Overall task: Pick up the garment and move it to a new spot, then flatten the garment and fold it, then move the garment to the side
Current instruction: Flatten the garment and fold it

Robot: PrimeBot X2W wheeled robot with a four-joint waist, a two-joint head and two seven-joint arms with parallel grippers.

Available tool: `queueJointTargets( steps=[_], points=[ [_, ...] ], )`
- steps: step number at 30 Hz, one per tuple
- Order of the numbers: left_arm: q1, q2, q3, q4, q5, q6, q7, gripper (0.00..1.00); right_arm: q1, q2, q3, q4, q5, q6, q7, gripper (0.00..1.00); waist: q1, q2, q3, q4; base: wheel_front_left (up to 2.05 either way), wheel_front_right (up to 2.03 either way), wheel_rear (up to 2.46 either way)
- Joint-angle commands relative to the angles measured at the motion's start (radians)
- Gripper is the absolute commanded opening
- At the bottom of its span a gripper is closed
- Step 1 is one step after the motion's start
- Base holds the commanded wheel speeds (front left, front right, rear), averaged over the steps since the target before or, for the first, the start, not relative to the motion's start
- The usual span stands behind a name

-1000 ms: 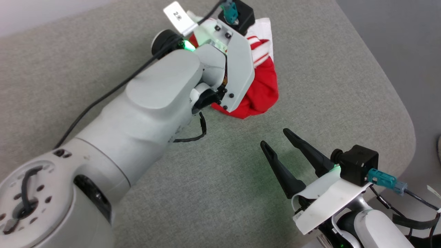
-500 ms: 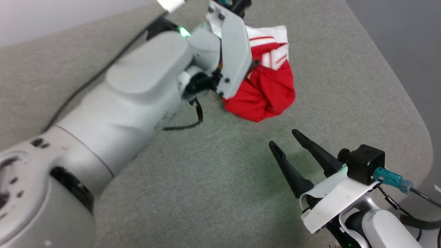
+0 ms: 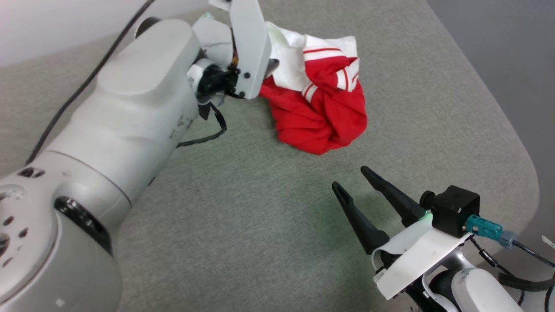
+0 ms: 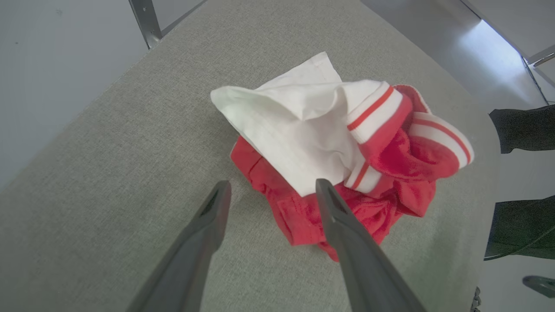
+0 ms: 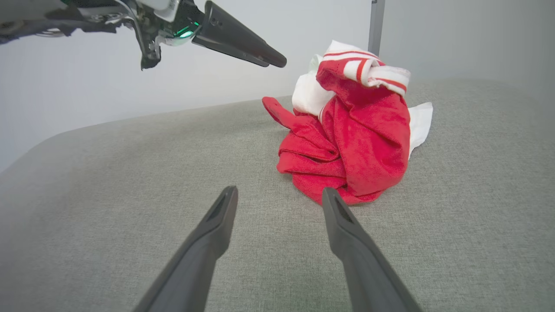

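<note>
Red and crumpled, the garment lies heaped on the grey desk, unheld. The left gripper hovers just above the garment, jaws spread. The right gripper waits near it, jaws spread too. Flattening, folding and setting aside all look undone.

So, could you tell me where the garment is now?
In the head view, the garment lies on the grey surface, ahead of the right end effector, near the left end effector.
</note>
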Motion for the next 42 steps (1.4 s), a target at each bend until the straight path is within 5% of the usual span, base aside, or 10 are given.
queueJointTargets(
  steps=[1,20,21,22,25,33,42],
  points=[
    [-0.007,-0.003,0.007,0.019,-0.012,0.0,0.004,1.0,0.001,0.006,0.003,0.005,0.008,-0.001,-0.007,1.0,0.0,0.0,0.028,-0.033,0.0,0.0,0.0],
    [-0.009,-0.014,0.022,0.085,-0.07,0.0,0.031,1.0,-0.031,0.015,0.028,0.029,0.018,-0.001,-0.039,1.0,0.0,0.0,0.075,-0.067,0.0,0.0,0.0],
    [-0.008,-0.013,0.025,0.082,-0.076,0.0,0.032,0.89,-0.031,0.015,0.028,0.031,0.018,-0.001,-0.042,1.0,0.0,0.0,0.077,-0.068,0.0,0.0,0.0],
    [-0.008,-0.011,0.026,0.08,-0.079,0.0,0.033,0.6,-0.032,0.014,0.027,0.033,0.019,-0.001,-0.044,1.0,0.0,0.0,0.078,-0.068,0.0,0.0,0.0],
    [-0.011,-0.009,0.03,0.069,-0.09,0.0,0.033,0.02,-0.035,0.013,0.023,0.038,0.019,-0.001,-0.047,1.0,0.0,0.0,0.08,-0.066,0.0,0.0,0.0],
    [-0.015,-0.017,0.036,0.034,-0.109,0.0,0.016,0.0,-0.026,0.007,0.004,0.046,0.009,-0.001,-0.038,1.0,0.0,0.0,0.053,-0.028,0.0,0.0,0.0],
    [0.017,0.051,0.036,-0.017,-0.135,0.0,0.026,0.0,0.01,-0.03,-0.038,0.002,-0.015,-0.001,0.02,1.0,0.0,0.0,-0.044,0.131,0.0,0.0,0.0]
  ],
)
